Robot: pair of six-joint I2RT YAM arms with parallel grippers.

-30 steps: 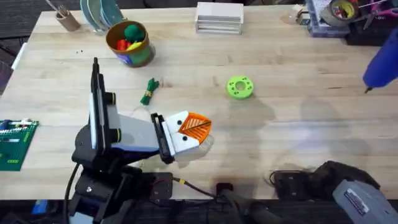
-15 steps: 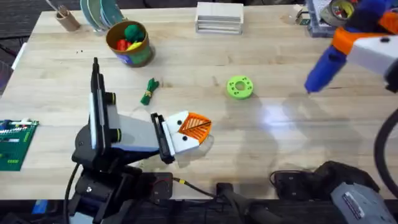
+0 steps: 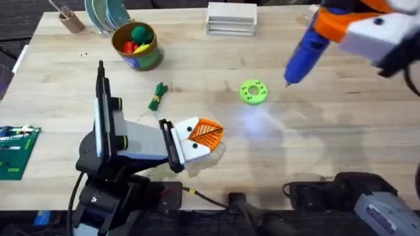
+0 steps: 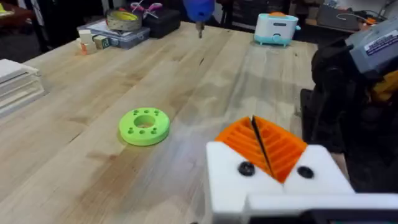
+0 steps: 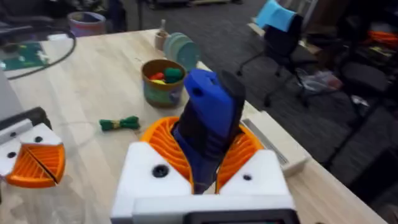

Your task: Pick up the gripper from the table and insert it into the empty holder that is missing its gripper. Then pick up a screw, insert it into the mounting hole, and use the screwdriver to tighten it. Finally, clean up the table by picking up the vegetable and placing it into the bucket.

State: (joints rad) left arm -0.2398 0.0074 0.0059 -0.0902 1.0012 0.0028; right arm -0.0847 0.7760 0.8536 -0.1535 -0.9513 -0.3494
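My right gripper is shut on the blue screwdriver, held in the air with its tip down to the right of the green disc. In the right wrist view the screwdriver stands between the orange pads. My left gripper rests low over the table, shut, orange pads pressed together with nothing between them. Both pads sit in their white holder blocks. The green vegetable lies left of the disc. The bucket stands at the back left with toys inside. A loose orange gripper is out of view.
A white box sits at the far edge. Stacked plates stand beside the bucket. A tray with a tape roll fills the back right corner. A green circuit board lies at the left edge.
My right arm has carried the screwdriver from the right edge leftward, to just right of the green disc. The left arm has not moved.
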